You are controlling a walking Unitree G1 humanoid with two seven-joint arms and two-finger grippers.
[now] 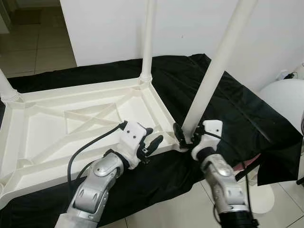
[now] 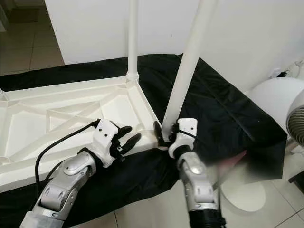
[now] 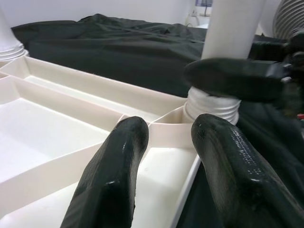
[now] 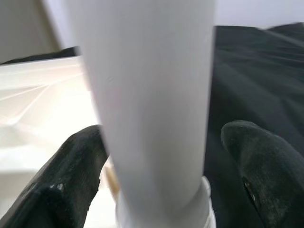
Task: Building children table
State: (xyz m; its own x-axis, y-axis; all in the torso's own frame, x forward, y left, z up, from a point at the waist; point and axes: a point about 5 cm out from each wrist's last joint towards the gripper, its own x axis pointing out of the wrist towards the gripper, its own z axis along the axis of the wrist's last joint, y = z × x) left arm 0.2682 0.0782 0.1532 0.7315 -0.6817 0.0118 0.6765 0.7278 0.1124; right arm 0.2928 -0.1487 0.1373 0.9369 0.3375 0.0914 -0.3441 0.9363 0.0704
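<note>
1. The white plastic tabletop (image 1: 71,128) lies upside down on a black cloth (image 1: 228,114) spread over a work table (image 1: 38,47), ribbed underside up, beside a white wall (image 1: 190,28).
2. Three legs stand up from its corners: the far leg (image 1: 148,38) is upright in its socket, the base of another leg (image 1: 7,90) rises at the far left corner, and the near leg (image 1: 218,66) leans from the near right corner toward the wall.
3. The near left corner (image 1: 4,183) carries no leg that can be seen — it sits at the picture's edge, so the robot cannot be sure of it.
4. The right gripper (image 1: 186,137) is at the foot of the near leg, one black finger (image 4: 71,175) on each side of the tube; the fingers sit close against it, though a firm clamp cannot be confirmed.
5. The left wrist view shows the threaded collar (image 3: 211,104) of this leg still standing above its corner socket, so the leg seems only partly screwed home.
6. The left gripper (image 1: 151,145) rests just beside that same corner, over the tabletop's rim, its two fingers (image 3: 114,175) apart and holding nothing.
7. Judged from this, assembly is well along — what is left is seating the near leg straight, fitting or checking the fourth leg, and turning the table upright.
8. A white fan (image 2: 285,109) stands on the floor to the right of the cloth.
9. No brand, label or writing can be read on any part.
</note>
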